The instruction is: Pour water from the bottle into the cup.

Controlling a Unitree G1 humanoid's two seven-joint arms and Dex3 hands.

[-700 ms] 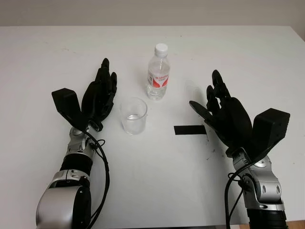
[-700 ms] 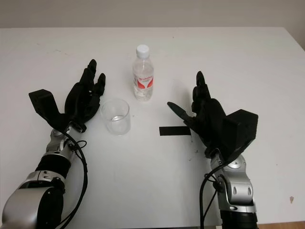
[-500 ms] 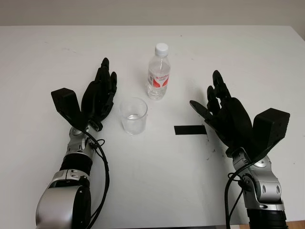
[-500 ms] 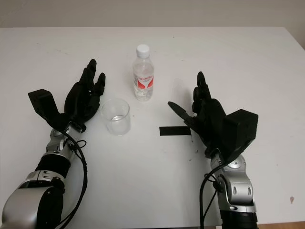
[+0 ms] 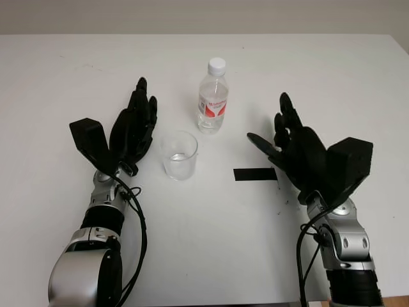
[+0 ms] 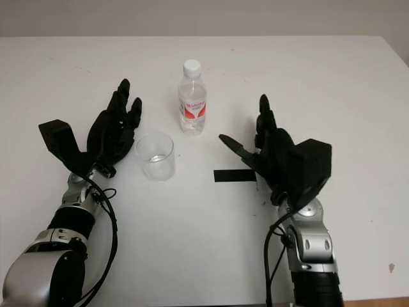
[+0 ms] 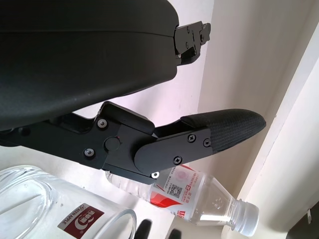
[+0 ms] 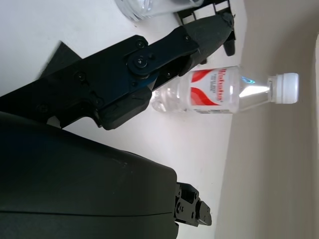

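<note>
Motion since the last half second is all on my right side: the black right hand (image 5: 295,148) has slid forward and inward over the white tabletop (image 5: 332,77), so it now sits nearer the clear plastic water bottle with the white cap and red-and-white label (image 5: 212,97), though clear space remains between them. It holds nothing, open, thumb pointing toward the bottle. I read this as the start of the reach for the bottle; the grasp itself is not yet made and pouring is still a long way off. The black left hand (image 5: 132,130) has not shifted, open and holding nothing, just beside the clear plastic cup (image 5: 179,155), which stands upright in front of the bottle and a little toward my left. The bottle stands upright with its cap still on. A short strip of black tape (image 5: 255,174) lies on the tabletop beside the right hand. On labels: the bottle's band carries red script on white that I cannot make out, and the cup bears a dark red sticker (image 7: 76,219) whose lettering is too small for me to read with any confidence.
</note>
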